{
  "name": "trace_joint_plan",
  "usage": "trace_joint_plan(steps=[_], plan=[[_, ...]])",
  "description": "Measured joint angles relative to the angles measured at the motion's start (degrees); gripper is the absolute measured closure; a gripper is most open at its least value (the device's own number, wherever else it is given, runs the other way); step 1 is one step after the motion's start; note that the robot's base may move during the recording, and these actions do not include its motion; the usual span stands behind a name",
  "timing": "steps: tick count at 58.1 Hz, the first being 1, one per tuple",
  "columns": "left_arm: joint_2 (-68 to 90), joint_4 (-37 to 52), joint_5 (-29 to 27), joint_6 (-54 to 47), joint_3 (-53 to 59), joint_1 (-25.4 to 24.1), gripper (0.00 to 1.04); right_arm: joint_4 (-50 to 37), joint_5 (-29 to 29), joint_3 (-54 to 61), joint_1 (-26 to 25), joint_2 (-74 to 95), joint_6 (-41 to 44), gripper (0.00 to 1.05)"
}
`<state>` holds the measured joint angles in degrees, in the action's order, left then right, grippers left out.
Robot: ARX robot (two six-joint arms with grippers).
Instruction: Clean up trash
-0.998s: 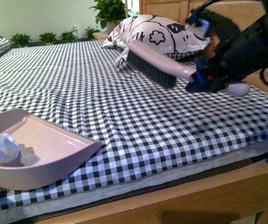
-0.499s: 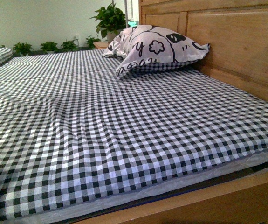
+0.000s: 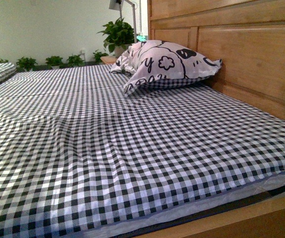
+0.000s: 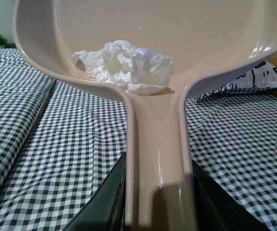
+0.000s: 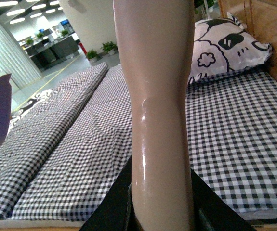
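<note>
Since the trash (image 4: 124, 67) sits loose in the middle of the dustpan (image 4: 225, 33), upper center of the left wrist frame, any tilt could spill it onto the bed (image 3: 132, 148). Left pincer (image 4: 160, 202) grips the dustpan's handle; right pincer (image 5: 160, 207) clamps the brush handle (image 5: 155, 96).

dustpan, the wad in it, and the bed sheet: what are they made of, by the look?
Dustpan: looks like moulded plastic, pale pink, glossy; highlights streak its handle and rim.
Wad: thin white tissue or paper, matte; sharp crumples, soft torn-looking edges.
Bed sheet: woven fabric, black-and-white check, matte; it ripples and folds. The fibre cannot be told.
</note>
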<state>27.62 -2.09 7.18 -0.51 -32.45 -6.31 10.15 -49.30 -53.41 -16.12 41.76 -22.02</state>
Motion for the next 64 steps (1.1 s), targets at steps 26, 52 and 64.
trace_joint_plan(steps=[26,52,64], plan=[[-7.1,-3.5,-4.1,2.3,1.7,3.9,0.77,3.0,13.6,2.6,5.9,-5.7,-1.2,0.85],[-7.1,-3.5,-4.2,2.4,1.7,3.9,0.77,3.0,13.7,2.6,6.1,-5.7,-1.1,0.85],[-7.1,-3.5,-4.2,2.4,1.7,3.9,0.77,3.0,13.7,2.6,6.1,-5.7,-1.1,0.85]])
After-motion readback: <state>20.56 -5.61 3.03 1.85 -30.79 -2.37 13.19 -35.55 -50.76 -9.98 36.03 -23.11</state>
